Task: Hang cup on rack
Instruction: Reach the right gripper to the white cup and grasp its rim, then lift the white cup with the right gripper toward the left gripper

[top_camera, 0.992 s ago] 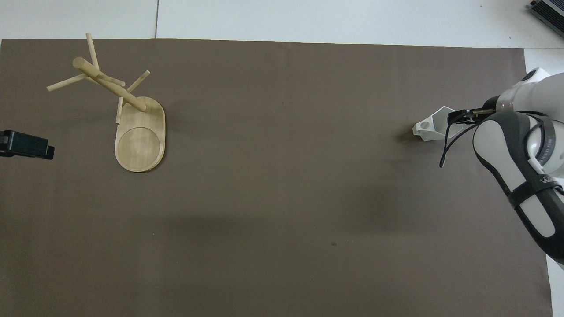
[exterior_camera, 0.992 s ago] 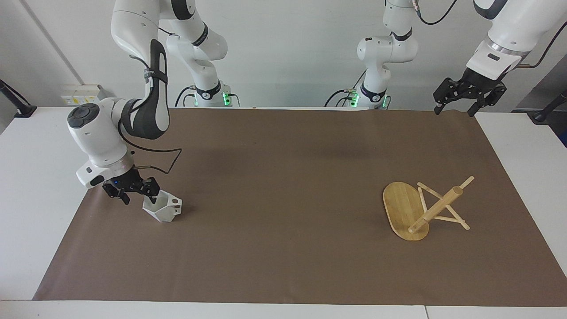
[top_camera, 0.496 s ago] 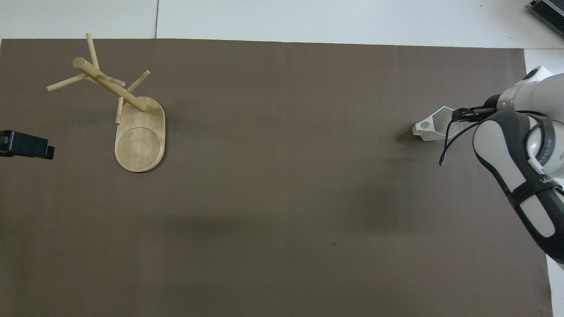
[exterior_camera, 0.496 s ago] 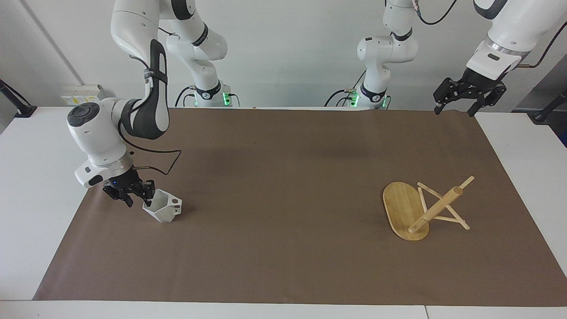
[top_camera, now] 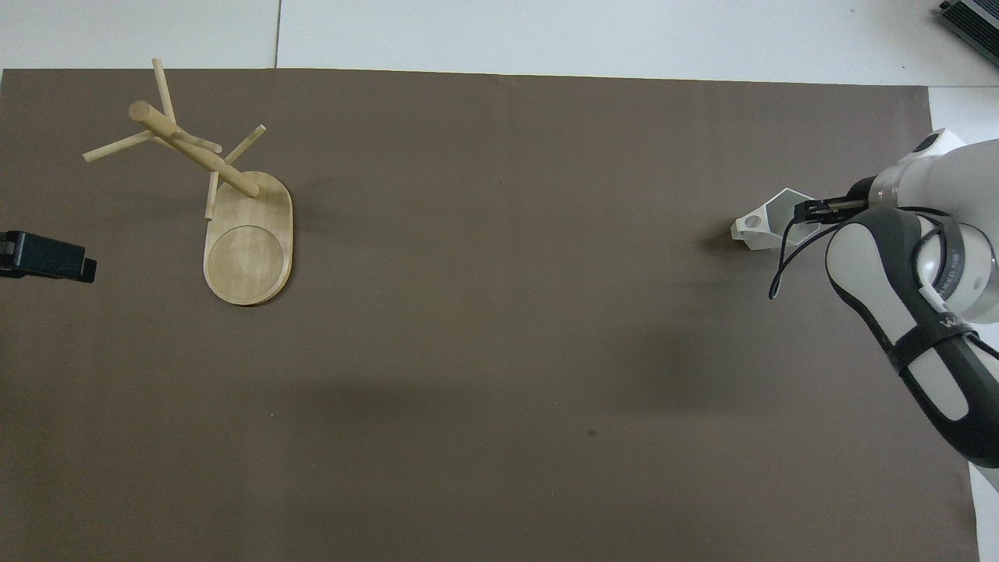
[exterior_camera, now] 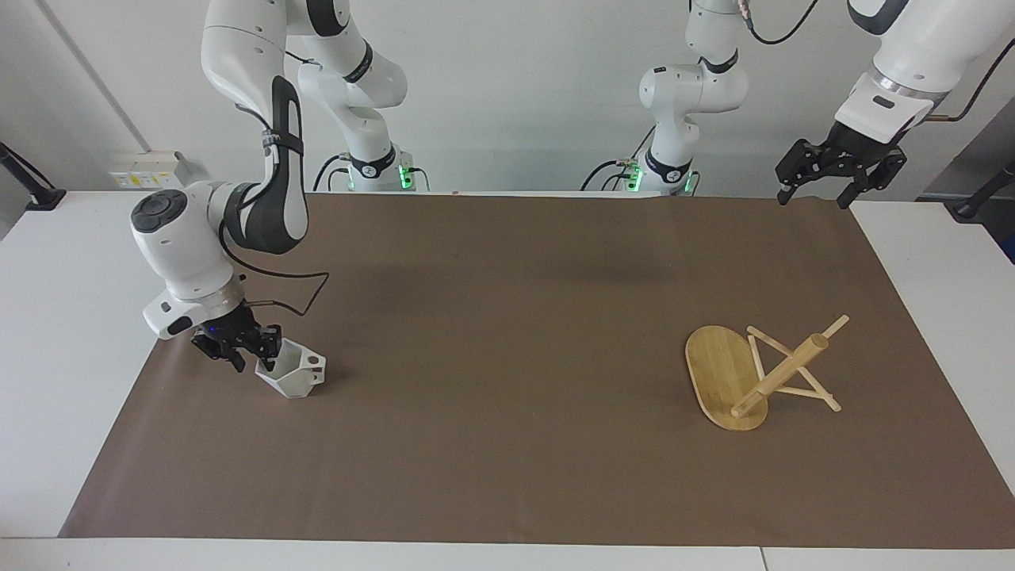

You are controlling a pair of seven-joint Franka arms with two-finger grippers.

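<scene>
Starting at the right arm's end of the table: the right arm is bent low over the brown mat (exterior_camera: 507,333), and the right gripper (exterior_camera: 255,358) is down at the cup (exterior_camera: 295,379). Looks like 1 finger sits inside the cup's mouth and the other outside, so the 2 fingers are closing on the wall at the rim, about half closed. The cup sits on the mat, tipped a bit, with its handle and the round hole pointing toward the left arm's end of the table. The middle of the mat is just bare brown paper.

Way over toward the left arm's end is the rack (exterior_camera: 718,369), well apart from the cup. Its oval base is flat on the mat, with the post rising from the end of the base farther from the robots and thin pegs sticking out.

The left arm waits. The left gripper (exterior_camera: 813,194) hangs up in the air over the left arm's end of the mat, fingers spread wide, holding nothing.
</scene>
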